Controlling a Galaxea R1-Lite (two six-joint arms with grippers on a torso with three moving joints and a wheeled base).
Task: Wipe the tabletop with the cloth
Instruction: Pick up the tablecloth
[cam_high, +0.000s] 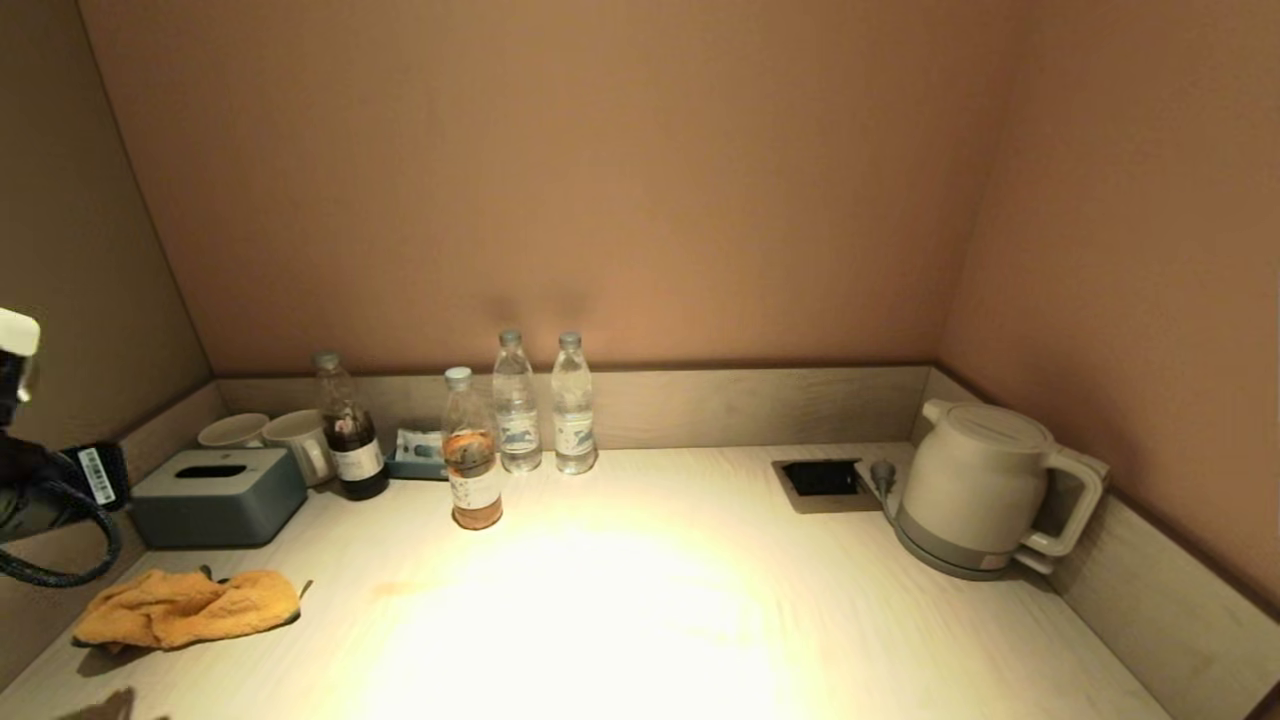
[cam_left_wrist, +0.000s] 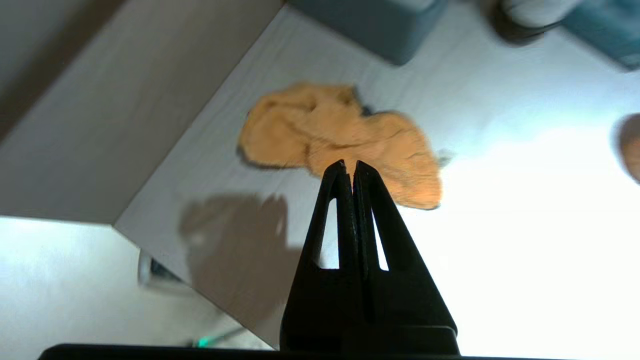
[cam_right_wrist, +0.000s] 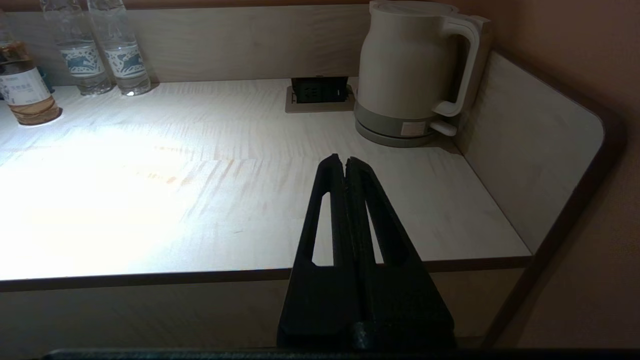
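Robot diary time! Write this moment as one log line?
cloth: crumpled, untouched | left hand: shut, above cloth | right hand: shut, parked off tabletop edge

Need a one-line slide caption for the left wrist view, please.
Left gripper, fingers shut, poised above the crumpled orange cloth on the tabletop.

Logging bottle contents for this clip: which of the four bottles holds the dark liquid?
The leftmost bottle, standing beside the mugs behind the tissue box. The front bottle holds amber liquid; the two back bottles are clear.
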